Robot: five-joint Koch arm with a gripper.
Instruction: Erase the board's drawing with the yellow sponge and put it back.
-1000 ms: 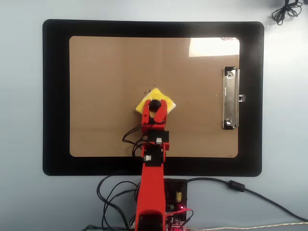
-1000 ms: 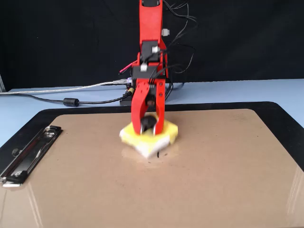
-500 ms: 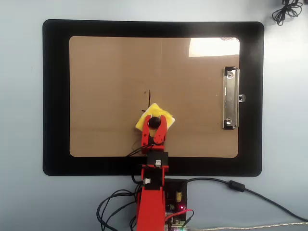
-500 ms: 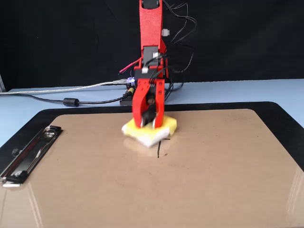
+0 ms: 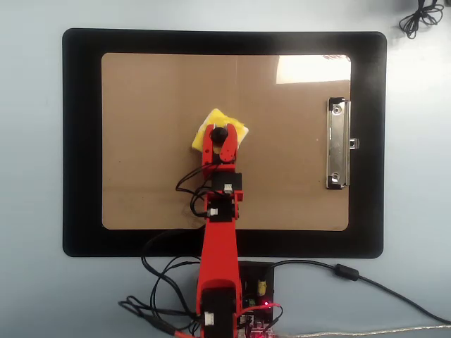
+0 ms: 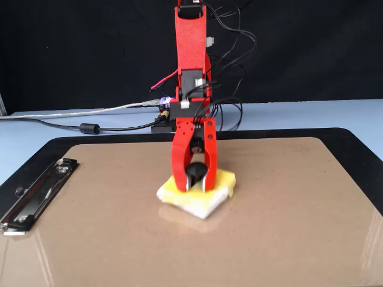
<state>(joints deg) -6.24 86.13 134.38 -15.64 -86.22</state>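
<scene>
The red gripper (image 6: 195, 184) clamps the black knob of the yellow sponge (image 5: 220, 130), pressing it flat on the board (image 5: 155, 183) near its middle, well left of the metal clip (image 5: 337, 144) in the overhead view.

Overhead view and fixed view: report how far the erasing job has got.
Done: the yellow sponge is picked up and pressed on the board by the gripper.
In hand: wiping; the sponge lies mid-board, and no drawing shows around it in either view.
Left: confirm that the mark is gone, then put the sponge back.
</scene>
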